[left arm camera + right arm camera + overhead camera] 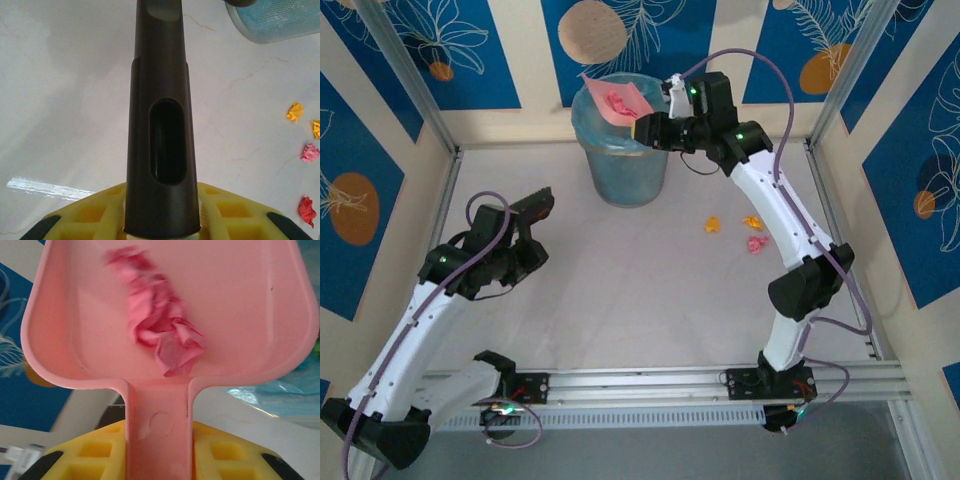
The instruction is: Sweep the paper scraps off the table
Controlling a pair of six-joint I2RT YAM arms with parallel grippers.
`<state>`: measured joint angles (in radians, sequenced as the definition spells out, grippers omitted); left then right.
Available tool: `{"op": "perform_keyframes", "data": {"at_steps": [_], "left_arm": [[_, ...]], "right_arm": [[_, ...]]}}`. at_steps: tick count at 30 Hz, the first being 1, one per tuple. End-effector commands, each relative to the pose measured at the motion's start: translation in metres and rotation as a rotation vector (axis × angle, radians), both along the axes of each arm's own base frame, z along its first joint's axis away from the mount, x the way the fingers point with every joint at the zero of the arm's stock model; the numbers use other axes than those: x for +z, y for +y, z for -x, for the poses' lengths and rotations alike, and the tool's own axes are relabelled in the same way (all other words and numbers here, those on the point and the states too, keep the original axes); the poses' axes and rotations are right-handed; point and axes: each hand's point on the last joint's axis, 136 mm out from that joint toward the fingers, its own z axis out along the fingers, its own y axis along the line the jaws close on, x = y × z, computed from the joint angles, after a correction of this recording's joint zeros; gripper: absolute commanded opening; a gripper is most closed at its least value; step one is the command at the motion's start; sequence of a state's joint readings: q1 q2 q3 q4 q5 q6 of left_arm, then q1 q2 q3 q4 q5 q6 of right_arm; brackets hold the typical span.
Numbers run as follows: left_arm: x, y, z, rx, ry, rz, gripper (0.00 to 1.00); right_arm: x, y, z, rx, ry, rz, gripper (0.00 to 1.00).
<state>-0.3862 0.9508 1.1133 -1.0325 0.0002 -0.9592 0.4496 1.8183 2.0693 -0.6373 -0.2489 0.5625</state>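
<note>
While in dustpan (240,330), scraps (160,325) beyond claw (157,460)

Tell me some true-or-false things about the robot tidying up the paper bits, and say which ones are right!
1. The pink dustpan is held over the blue bin. True.
2. The dustpan is empty. False: crumpled pink paper lies in it.
3. Every scrap is off the table. False: an orange scrap and a pink scrap lie on it.
4. The left jaws grip a dark handle. True.

The table (630,300) centre lies open; bin (625,175) blocks the far edge
</note>
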Motion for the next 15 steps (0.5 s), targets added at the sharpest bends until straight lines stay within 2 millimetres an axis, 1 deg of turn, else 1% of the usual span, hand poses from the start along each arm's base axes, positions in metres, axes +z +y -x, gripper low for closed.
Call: {"op": "perform_keyframes", "data": {"at_steps": [1, 3, 10, 12, 15], "left_arm": [[0.013, 0.001, 0.0, -0.022, -0.05, 0.002, 0.0], [0.013, 0.002, 0.001, -0.026, -0.055, -0.002, 0.0], [0.012, 0.004, 0.003, -0.042, -0.061, -0.017, 0.0], [0.012, 0.004, 0.003, -0.044, -0.065, -0.019, 0.0], [0.01, 0.004, 0.004, -0.049, -0.067, -0.024, 0.0]], "right_arm": [[0.021, 0.011, 0.004, 0.047, 0.196, -0.213, 0.0], [0.018, 0.006, -0.005, 0.012, 0.313, -0.274, 0.0], [0.015, 0.011, -0.026, 0.031, 0.634, -0.497, 0.0], [0.016, 0.014, -0.028, 0.046, 0.684, -0.533, 0.0], [0.02, 0.016, -0.03, 0.035, 0.716, -0.556, 0.0]]}}
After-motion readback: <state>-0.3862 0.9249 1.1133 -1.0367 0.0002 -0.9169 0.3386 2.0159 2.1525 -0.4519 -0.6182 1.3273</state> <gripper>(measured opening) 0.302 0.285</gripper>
